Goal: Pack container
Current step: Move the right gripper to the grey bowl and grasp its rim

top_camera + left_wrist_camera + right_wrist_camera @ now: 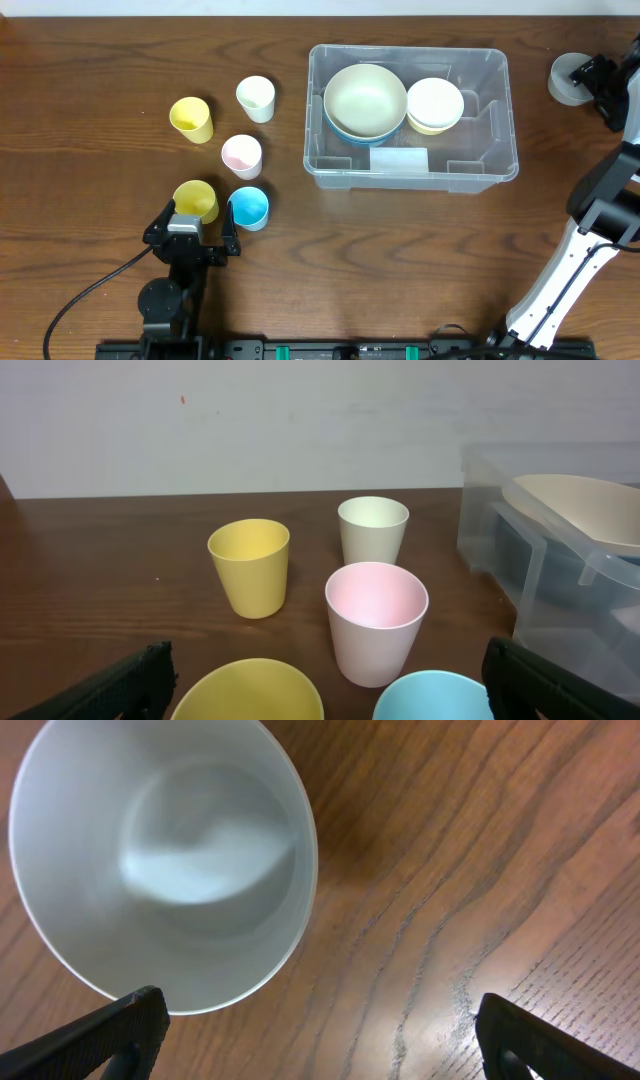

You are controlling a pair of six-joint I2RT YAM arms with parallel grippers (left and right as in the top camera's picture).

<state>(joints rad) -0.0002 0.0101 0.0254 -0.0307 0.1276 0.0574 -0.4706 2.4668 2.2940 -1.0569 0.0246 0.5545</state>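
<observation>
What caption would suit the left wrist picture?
Open left gripper facing pink cup, far yellow cup and blue cup, beside the container.

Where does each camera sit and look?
Overhead: above the table, looking straight down; container, cups, left arm, right arm show.
Left wrist: on the left arm, looking level across cups to the wall; claw fingers at bottom corners.
Right wrist: on the right arm, looking down into a grey bowl; claw fingers likewise.
Shared: overhead and left wrist both show the pink cup.
</observation>
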